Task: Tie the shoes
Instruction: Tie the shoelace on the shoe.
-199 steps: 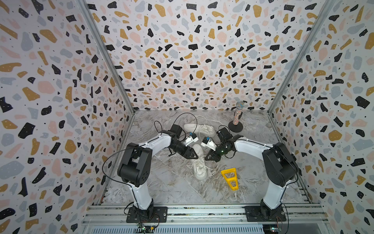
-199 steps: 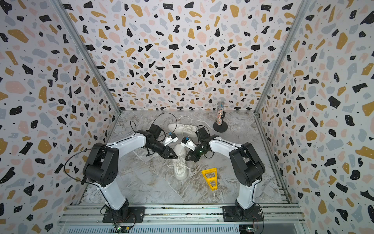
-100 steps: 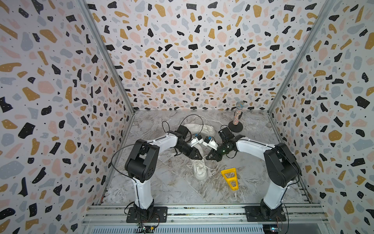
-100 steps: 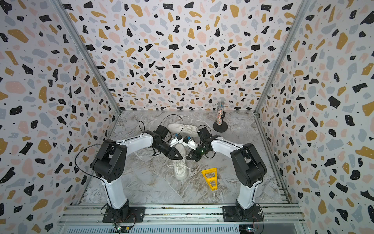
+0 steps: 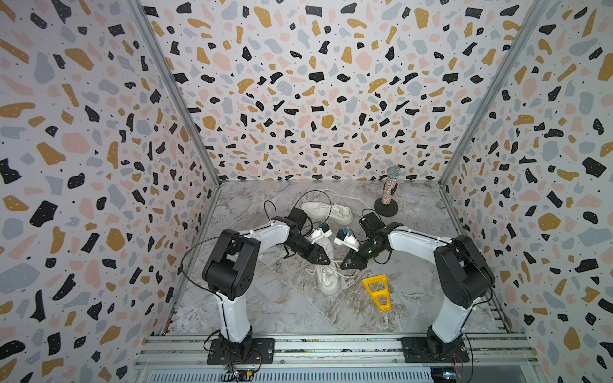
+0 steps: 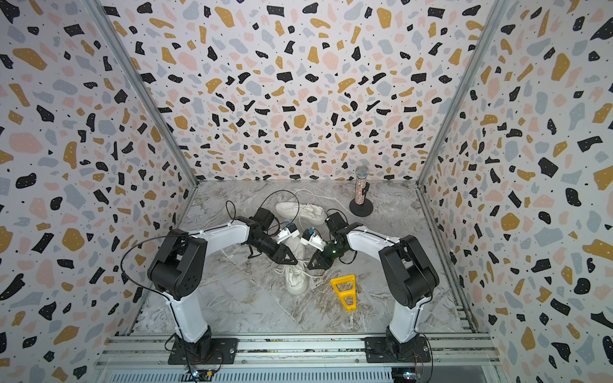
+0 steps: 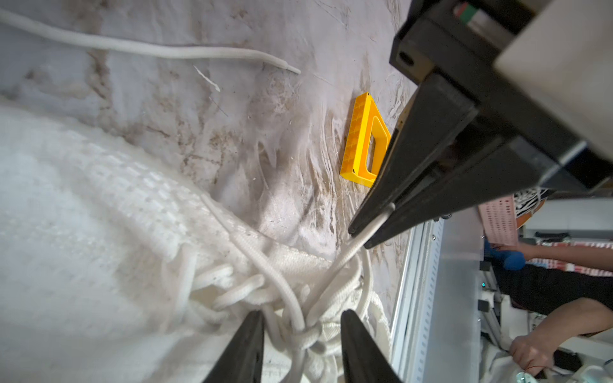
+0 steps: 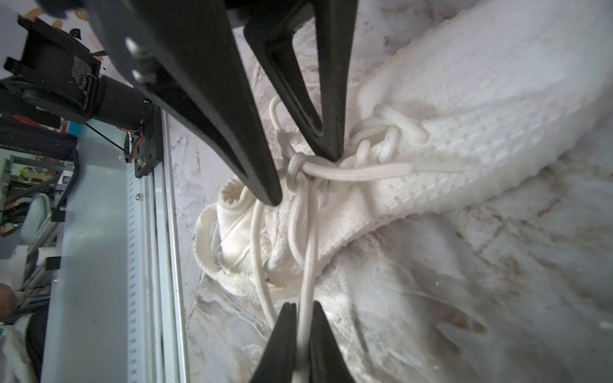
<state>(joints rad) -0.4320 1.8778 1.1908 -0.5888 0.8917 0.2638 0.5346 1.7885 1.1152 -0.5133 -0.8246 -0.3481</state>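
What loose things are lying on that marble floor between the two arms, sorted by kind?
Shoes: 2
Yellow frame: 1
Microphone: 1
Total: 4

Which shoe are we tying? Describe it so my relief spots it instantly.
On the marble tabletop, find the yellow triangular frame toward the front. The shoe lies just beside it, nearer the middle. Unlike the other shoe farther back, this one has the right gripper pinching its lace.
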